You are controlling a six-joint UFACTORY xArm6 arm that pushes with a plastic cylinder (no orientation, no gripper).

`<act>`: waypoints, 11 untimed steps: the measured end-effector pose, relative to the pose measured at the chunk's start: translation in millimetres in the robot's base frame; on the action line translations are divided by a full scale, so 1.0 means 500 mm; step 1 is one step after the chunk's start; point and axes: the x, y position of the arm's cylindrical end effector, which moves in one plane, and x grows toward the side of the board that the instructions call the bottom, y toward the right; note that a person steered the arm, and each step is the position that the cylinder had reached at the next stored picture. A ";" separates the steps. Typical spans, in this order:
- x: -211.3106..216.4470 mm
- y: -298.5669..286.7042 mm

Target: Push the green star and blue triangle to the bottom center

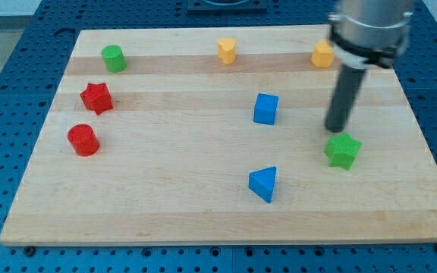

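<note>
The green star [343,150] lies on the wooden board at the view's right, a little below the middle. The blue triangle [263,183] lies near the bottom centre, left of the star. My tip [334,129] stands just above the green star's upper left edge, very close to it; I cannot tell whether it touches. The tip is well to the right of the blue triangle and above it.
A blue cube [265,108] sits at the centre. A yellow block [227,51] and another yellow block [322,54] sit along the top. A green cylinder [113,58], red star [96,98] and red cylinder [83,139] are at the left.
</note>
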 end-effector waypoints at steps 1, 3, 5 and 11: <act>0.037 0.016; 0.080 -0.039; 0.100 -0.021; 0.157 -0.307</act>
